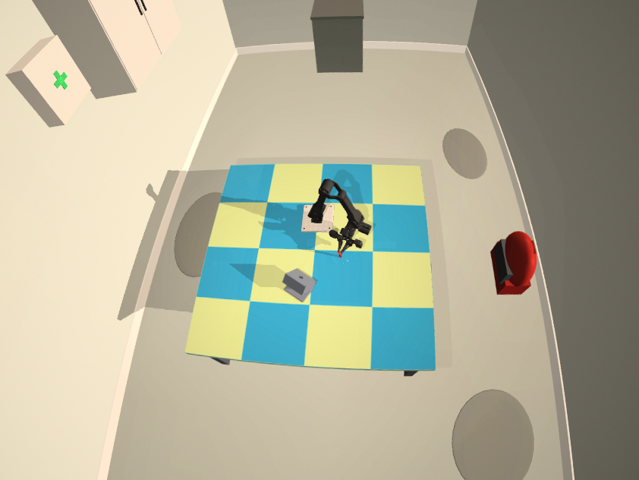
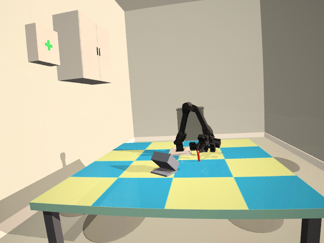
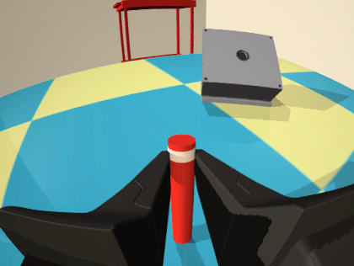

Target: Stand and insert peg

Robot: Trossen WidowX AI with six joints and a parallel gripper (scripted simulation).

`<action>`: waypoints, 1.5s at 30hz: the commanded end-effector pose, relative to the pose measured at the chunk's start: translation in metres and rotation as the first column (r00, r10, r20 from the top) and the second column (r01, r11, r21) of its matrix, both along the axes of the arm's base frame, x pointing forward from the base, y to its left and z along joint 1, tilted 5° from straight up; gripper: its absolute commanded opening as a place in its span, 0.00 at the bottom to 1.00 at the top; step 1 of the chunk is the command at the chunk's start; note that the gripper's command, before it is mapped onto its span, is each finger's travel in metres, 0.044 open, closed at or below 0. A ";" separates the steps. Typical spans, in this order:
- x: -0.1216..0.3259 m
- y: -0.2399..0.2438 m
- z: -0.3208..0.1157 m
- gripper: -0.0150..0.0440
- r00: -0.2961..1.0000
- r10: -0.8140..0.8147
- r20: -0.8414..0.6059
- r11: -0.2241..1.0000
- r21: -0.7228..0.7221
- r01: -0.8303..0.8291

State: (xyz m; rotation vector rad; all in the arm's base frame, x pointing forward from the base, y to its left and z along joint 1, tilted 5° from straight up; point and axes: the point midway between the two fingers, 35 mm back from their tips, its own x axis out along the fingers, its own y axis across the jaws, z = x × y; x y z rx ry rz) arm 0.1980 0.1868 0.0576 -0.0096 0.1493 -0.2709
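My gripper (image 1: 341, 251) (image 2: 198, 151) (image 3: 181, 157) is shut on the red peg (image 1: 340, 254) (image 2: 198, 156) (image 3: 182, 202) near its white-banded end. The band is up at the fingertips and the plain end points down. The peg is close to upright, leaning slightly in the exterior view. Its lower end is at or just above the table; I cannot tell if it touches. The grey sloped panel (image 1: 293, 284) (image 2: 161, 158) (image 3: 221, 63) stands apart from the peg. Its hole (image 1: 300, 277) (image 3: 243, 55) is empty and shows in the wrist view, ahead and to the right.
The checkered table (image 1: 340, 336) (image 2: 203, 191) (image 3: 114, 122) carries the arm's pale base plate (image 1: 308, 225) (image 2: 173, 152), behind the panel. A red frame (image 3: 156, 5) stands beyond the table edge in the wrist view. A red object (image 1: 520, 260) is off the table's right side.
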 end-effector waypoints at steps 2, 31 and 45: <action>-0.001 0.000 0.000 0.34 1.000 0.000 0.000 1.000 0.000 0.000; -0.008 -0.001 -0.003 0.34 1.000 0.001 0.018 1.000 -0.006 -0.001; -0.011 -0.001 -0.003 0.34 1.000 0.004 0.029 1.000 -0.006 -0.004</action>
